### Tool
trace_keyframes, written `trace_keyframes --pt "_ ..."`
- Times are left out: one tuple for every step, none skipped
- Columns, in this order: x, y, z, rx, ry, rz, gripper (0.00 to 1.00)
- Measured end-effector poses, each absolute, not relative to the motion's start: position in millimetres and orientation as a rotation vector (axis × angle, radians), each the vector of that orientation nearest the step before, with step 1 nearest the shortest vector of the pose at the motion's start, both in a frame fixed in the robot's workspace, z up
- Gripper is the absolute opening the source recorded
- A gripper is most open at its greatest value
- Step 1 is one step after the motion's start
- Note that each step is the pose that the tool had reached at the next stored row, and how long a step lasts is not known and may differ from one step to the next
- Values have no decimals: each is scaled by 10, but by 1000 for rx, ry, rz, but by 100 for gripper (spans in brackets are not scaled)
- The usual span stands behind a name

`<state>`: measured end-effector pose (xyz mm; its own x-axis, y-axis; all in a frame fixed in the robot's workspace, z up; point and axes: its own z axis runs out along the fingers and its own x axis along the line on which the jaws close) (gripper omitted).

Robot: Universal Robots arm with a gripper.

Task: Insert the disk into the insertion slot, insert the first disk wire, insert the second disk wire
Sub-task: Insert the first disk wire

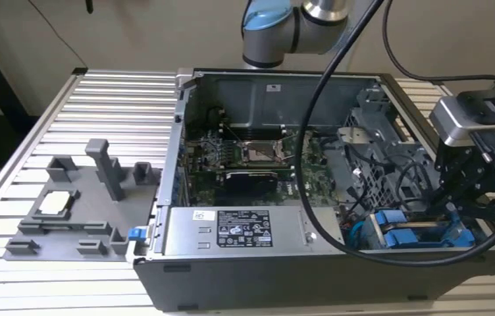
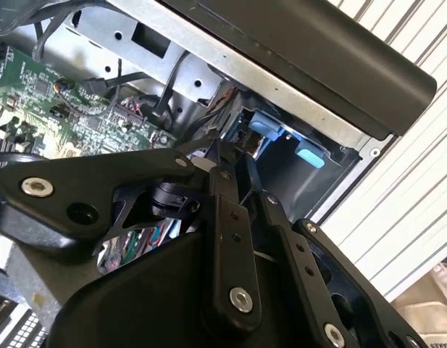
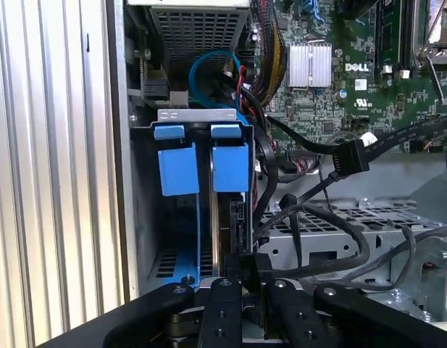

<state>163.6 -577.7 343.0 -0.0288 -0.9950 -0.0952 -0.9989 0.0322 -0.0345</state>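
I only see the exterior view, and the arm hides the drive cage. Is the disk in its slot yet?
Observer: Yes. In the first wrist view the disk stands edge-on inside the insertion slot, with its blue carrier tab up against the cage lip.
Operator: And what has the pincer got?
Observer: In the first wrist view the pincer is shut on a black connector right at the disk's exposed end. I can't tell whether it is seated.
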Motion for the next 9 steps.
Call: trace_keyframes --pt "1636 -5777 3430 -2121 2189 63 19" --pt "1636 -5777 3429 -2121 2190 63 19" --pt "1637 -5777 3427 -2121 2190 64 19" --pt "1638 -5777 3425 -2121 2190 64 19" --pt "1638 -5777 3421 -2121 2190 64 19" --pt "1638 -5777 3418 -2120 2190 64 19" --pt "1638 -5777 3417 -2120 2191 64 19" --pt "1638 -5777 3415 -2120 2191 64 19" --pt "1638 -5777 3414 -2119 2191 64 19"
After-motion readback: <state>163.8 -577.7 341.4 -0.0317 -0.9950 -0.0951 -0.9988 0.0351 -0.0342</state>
